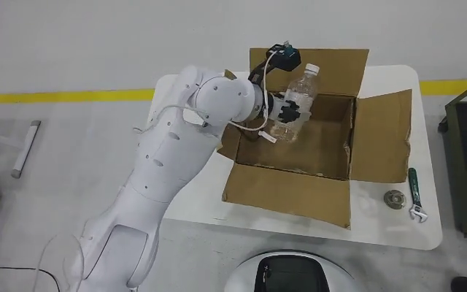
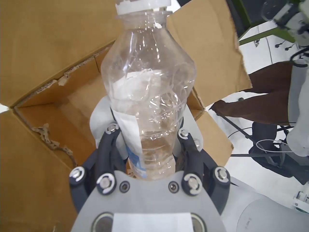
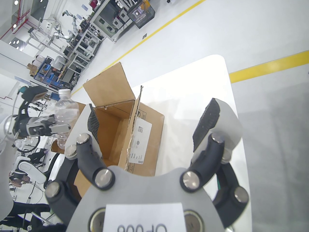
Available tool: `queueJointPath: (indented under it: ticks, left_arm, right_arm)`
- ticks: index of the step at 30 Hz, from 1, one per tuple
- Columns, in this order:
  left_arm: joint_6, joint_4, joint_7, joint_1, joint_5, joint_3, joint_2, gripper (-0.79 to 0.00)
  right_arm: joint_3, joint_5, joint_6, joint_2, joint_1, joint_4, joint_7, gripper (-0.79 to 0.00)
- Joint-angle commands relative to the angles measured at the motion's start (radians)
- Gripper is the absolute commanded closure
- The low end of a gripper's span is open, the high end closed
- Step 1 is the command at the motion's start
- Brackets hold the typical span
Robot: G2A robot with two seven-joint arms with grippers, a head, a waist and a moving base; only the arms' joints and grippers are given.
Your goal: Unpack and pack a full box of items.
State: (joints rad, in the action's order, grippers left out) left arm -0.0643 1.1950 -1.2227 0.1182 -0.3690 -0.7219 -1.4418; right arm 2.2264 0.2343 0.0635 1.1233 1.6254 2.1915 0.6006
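A clear plastic bottle (image 1: 298, 98) with a white cap hangs over the left part of the open cardboard box (image 1: 292, 191). My left gripper (image 1: 290, 112) is shut on the bottle's lower body; the bottle (image 2: 147, 80) rises between its fingers (image 2: 109, 146), cap away from the wrist. From farther off the bottle (image 3: 63, 112) and the left gripper (image 3: 54, 127) show beside the box (image 3: 142, 126). My right gripper (image 3: 154, 119) stands open with nothing between its fingers, clear of the table. The box's inside looks bare where it shows.
The box sits on a white table (image 1: 379, 226) with its flaps spread out. A green-handled tool (image 1: 414, 193) and a small round metal part (image 1: 395, 198) lie on the table right of the box. A dark green frame (image 1: 458, 146) stands past the table's right edge.
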Motion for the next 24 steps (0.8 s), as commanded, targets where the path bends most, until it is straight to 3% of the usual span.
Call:
queueJointPath:
  ticks: [1,7,24]
  left_arm:
    - [0.009,-0.067,-0.015,-0.02,-0.014,0.041,-0.015,0.0]
    - [0.064,-0.193,0.004,-0.048,-0.016,0.099,-0.052,0.0]
    - [0.068,-0.376,-0.027,-0.05,-0.058,0.211,-0.126,0.0]
  right_arm:
    - [0.006,-0.001,0.001,0.0,0.005,-0.004,-0.001,-0.785]
    - [0.025,-0.019,0.005,0.0,0.024,-0.015,-0.012,-0.785]
    - [0.079,-0.08,-0.003,-0.005,0.039,0.013,-0.011,-0.785]
